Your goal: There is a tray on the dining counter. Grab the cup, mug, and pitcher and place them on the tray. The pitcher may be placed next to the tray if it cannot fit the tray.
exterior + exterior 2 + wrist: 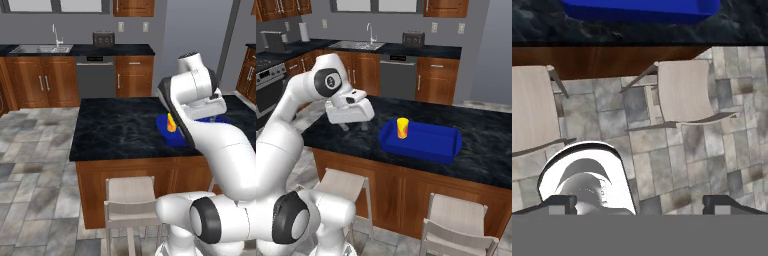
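The yellow cup (402, 128) with its red-orange mark stands upright in the left end of the blue tray (421, 150) on the black dining counter (481, 145). From the left base view the cup (171, 123) and tray (164, 135) peek out beside my arm on the counter (115, 125). My gripper (354, 125) hangs over the floor in front of the counter, short of the tray, fingers pointing down. In the hand view the gripper (642, 205) is open and holds nothing, with the tray's near wall (637, 9) at the top. The mug and the pitcher are out of view.
Pale wooden stools (343, 182) (456, 215) stand against the counter's near side, over grey floor tiles (662, 165). A wall counter with a sink (40, 49) and a toaster (103, 38) runs along the back. A stove (266, 70) is at far left.
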Controlling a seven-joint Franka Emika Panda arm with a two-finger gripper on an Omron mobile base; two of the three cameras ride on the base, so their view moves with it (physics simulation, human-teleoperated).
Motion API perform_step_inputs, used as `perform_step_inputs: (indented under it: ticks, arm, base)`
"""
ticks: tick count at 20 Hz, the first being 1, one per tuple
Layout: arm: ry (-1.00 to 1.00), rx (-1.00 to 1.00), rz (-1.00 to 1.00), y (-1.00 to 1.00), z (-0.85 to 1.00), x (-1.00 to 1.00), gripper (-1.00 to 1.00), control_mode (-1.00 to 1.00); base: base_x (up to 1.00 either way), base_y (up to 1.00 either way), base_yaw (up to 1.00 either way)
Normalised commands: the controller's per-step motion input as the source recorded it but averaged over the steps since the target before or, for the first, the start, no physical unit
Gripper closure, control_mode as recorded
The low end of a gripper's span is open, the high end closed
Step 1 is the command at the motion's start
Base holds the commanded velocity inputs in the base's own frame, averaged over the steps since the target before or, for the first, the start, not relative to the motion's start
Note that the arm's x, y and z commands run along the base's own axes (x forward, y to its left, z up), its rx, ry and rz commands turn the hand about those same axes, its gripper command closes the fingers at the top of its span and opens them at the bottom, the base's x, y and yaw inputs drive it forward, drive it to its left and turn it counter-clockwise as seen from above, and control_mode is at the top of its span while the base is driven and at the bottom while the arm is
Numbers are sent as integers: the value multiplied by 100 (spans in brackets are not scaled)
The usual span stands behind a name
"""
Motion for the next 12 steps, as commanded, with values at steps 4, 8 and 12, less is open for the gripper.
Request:
perform_step_inputs:
  ticks: [4, 8, 12]
  arm:
    - [16, 0, -5, 0, 0, -25, -100, 100]
    - [0, 0, 0, 0, 0, 0, -100, 100]
    - [0, 0, 0, 0, 0, 0, -100, 100]
  base:
    - [-13, 0, -2]
    - [-87, -53, -8]
    - [-100, -100, -6]
